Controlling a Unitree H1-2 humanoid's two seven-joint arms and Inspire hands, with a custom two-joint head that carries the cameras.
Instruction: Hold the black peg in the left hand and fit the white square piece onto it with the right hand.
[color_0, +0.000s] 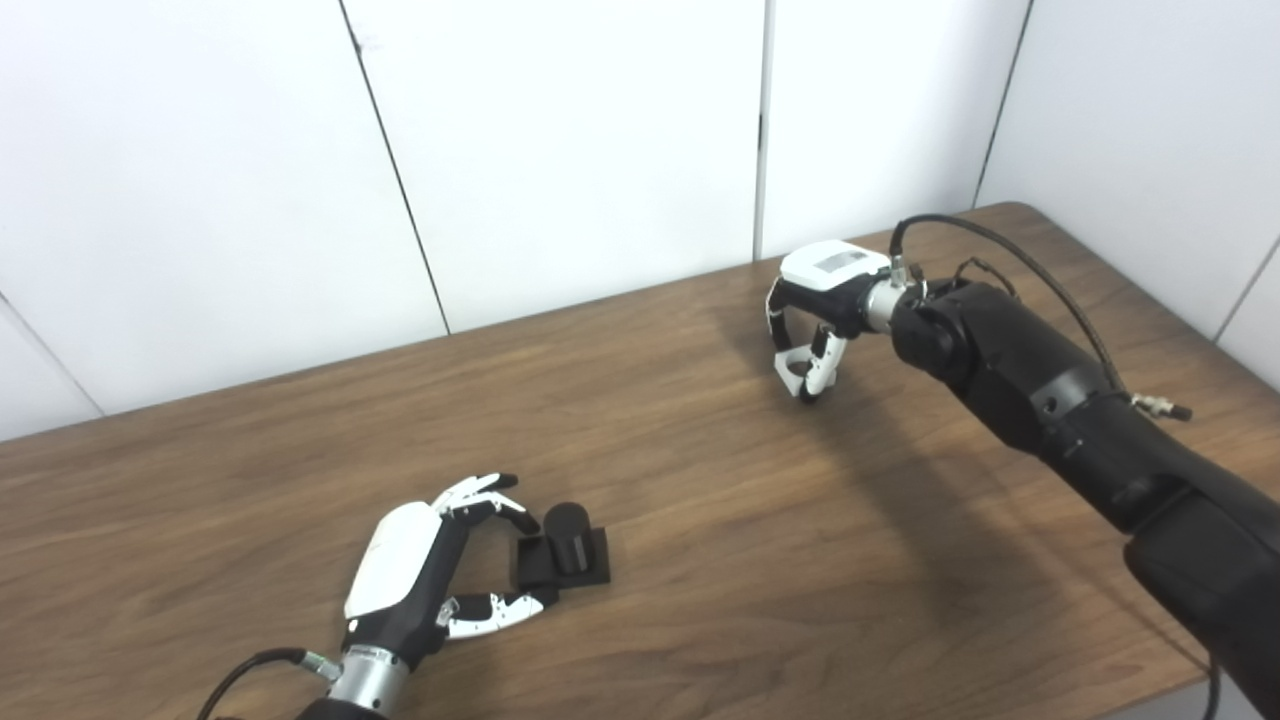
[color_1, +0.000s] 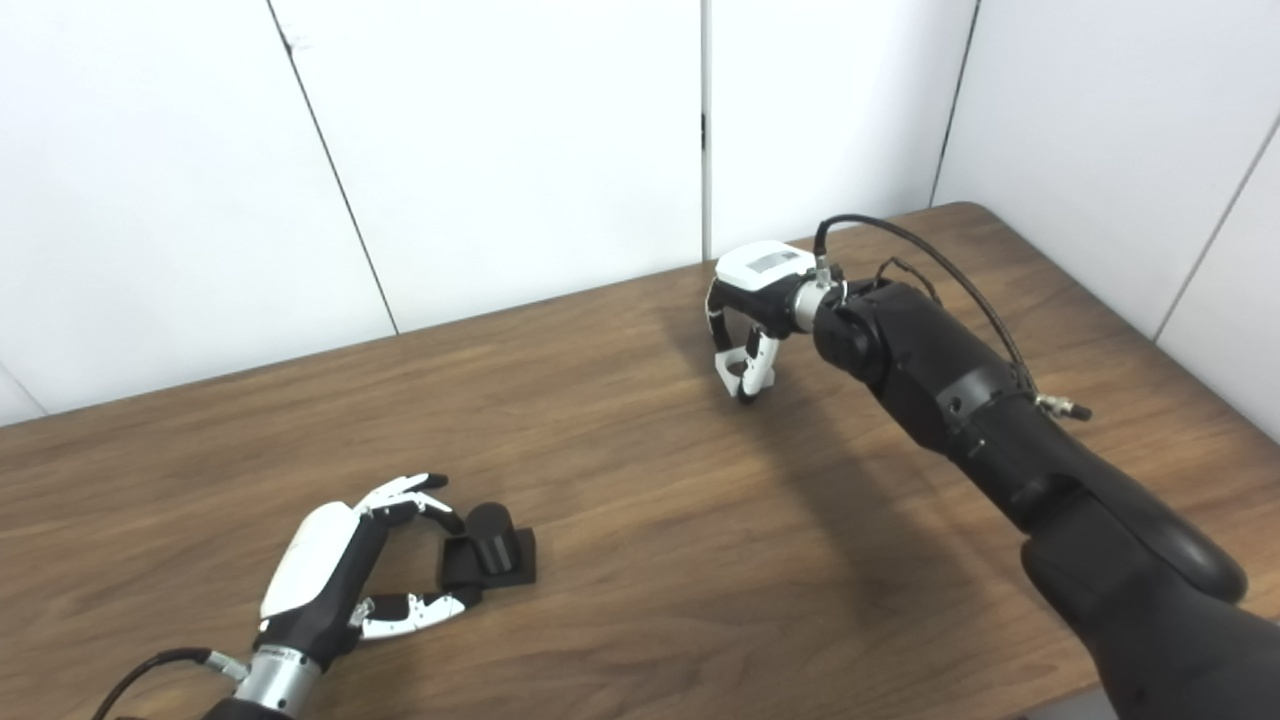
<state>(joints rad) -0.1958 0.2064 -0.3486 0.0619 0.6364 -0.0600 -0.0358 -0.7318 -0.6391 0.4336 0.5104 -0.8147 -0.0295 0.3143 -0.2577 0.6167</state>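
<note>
Reaching in from seven o'clock, my left hand (color_0: 420, 575) spreads its fingers around the black peg (color_0: 568, 538), not yet clamped. Peg stands upright on its square base, axis vertical. Right hand (color_0: 815, 320), at two o'clock, pinches something white (color_0: 797, 366), I think the square piece. A sloppy close could tip the peg.

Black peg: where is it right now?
The black peg stands on the table, front left, just right of the open left hand, far from the right hand.

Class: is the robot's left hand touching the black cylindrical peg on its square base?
Cannot tell. In both eye views the left hand brackets the black peg's base, fingers open; no view shows contact or gap plainly.
</note>
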